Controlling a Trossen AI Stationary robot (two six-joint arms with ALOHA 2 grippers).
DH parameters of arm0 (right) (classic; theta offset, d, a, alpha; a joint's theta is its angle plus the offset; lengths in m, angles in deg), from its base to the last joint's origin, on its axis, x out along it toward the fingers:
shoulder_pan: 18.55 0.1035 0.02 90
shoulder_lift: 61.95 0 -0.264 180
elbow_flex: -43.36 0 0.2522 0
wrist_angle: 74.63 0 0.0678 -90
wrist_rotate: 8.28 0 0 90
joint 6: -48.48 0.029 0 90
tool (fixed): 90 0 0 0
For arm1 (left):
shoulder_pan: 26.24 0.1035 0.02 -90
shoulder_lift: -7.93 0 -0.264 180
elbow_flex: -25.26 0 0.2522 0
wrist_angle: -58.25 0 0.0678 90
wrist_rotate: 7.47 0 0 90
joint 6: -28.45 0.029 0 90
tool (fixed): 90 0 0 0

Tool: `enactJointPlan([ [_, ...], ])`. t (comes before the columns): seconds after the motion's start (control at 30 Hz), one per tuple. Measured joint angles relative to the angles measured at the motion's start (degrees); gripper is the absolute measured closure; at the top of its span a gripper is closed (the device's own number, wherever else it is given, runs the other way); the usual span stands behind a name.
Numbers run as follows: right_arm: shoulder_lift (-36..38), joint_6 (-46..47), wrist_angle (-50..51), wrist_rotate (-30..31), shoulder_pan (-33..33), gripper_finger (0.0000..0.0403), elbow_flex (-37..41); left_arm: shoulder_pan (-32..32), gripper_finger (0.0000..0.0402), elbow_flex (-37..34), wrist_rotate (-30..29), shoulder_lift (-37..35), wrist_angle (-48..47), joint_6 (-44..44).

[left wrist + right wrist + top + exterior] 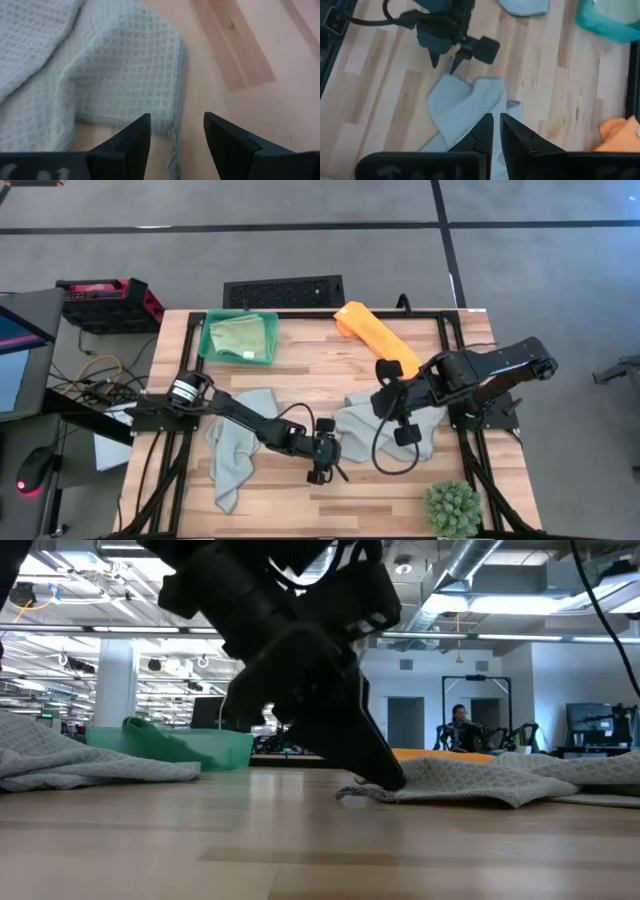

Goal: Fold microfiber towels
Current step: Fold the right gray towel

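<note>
No towel looks folded yet: 2 grey towels (232,455) lie crumpled. The left gripper (175,142) gapes empty at a corner; the right gripper (496,131), nearly closed, grips nothing visible.

Past our right gripper (496,131), fingers nearly together, lies a pale grey towel (465,112) on the wooden table (385,90); our left gripper (442,62) hangs at its far corner.

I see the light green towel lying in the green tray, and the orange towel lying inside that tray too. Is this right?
Not quite. The light green towel lies in the green tray, but the orange towel lies on the table to the tray's right, outside it. The high view shows this.
</note>
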Motion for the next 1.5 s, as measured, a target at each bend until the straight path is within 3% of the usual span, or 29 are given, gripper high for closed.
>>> enactJointPlan([
  [0.2, 0.0, 0.44, 0.0, -0.01, 0.54, 0.0346, 0.0, 0.0, 0.0226, -0.04, -4.85, -0.17, -0.33, 0.07],
  [0.37, 0.0, 0.46, 0.07, 0.0, 0.52, 0.0346, 0.0, 0.69, 0.0226, -0.41, -1.34, -0.2, -0.35, -0.63],
  [0.97, 0.0, 0.43, 0.09, 0.22, 0.41, 0.0346, 0.0, 0.81, 0.0226, 0.68, -2.24, 2.97, 1.46, -0.09],
  [1.13, 0.0, 0.44, 0.11, 0.22, 0.41, 0.0346, 0.0, 0.99, 0.0226, 0.68, -2.48, 3.04, 0.9, -4.02],
  [1.37, 0.0, 0.44, 0.16, 0.22, 0.41, 0.0346, 0.0, 1.54, 0.0226, 0.77, -2.68, 3.08, -2.34, -16.86],
  [1.5, 0.0, 0.55, 0.18, 0.22, 0.41, 0.0346, 0.0, 1.7, 0.0226, 0.74, -1.88, 3.11, -2.66, -16.86],
])
